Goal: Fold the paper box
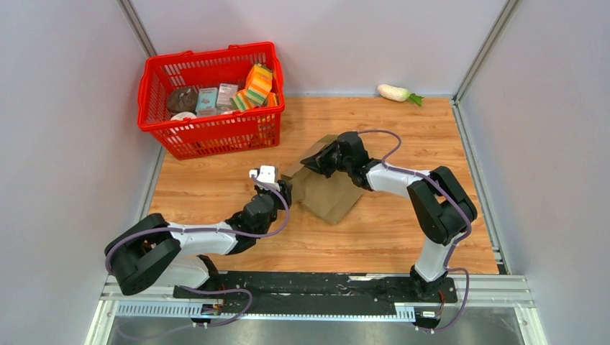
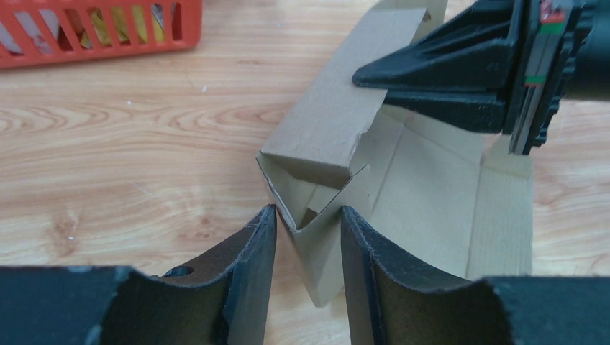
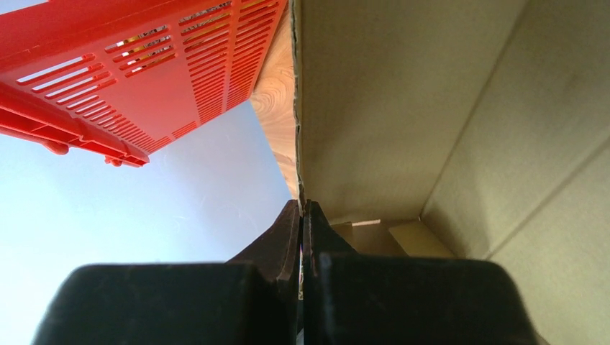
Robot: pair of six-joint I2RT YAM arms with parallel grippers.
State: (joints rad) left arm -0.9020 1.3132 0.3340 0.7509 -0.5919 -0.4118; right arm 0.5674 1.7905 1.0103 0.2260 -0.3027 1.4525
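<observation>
The wooden table (image 1: 403,230) carries everything. The red basket (image 1: 216,136) of groceries stands beyond and to the left of both tools, well apart from the work.

The paper box (image 1: 327,194) lies between the two grippers, touching both, its base flat on the wood. It is partly formed. In the left wrist view one long wall (image 2: 338,108) stands up and leans inward over the base, and a corner (image 2: 316,215) has come together with a small tab tucked inside. The panel (image 2: 503,215) on the side away from that wall seems to lie flat, and the top is open.

The right gripper (image 1: 309,162) reaches in from the far side and is pinched tight on the raised wall. Its own camera shows the fingertips (image 3: 291,215) pressed together on the cardboard edge.

The left gripper (image 2: 308,215) stands at a middling spread, with the formed corner poking in between its fingers. I cannot tell whether the pads touch the card.

By my judgement the fold is roughly midway. One wall and one corner are shaped. The remaining walls, their tabs and the lid are left to raise and close.
</observation>
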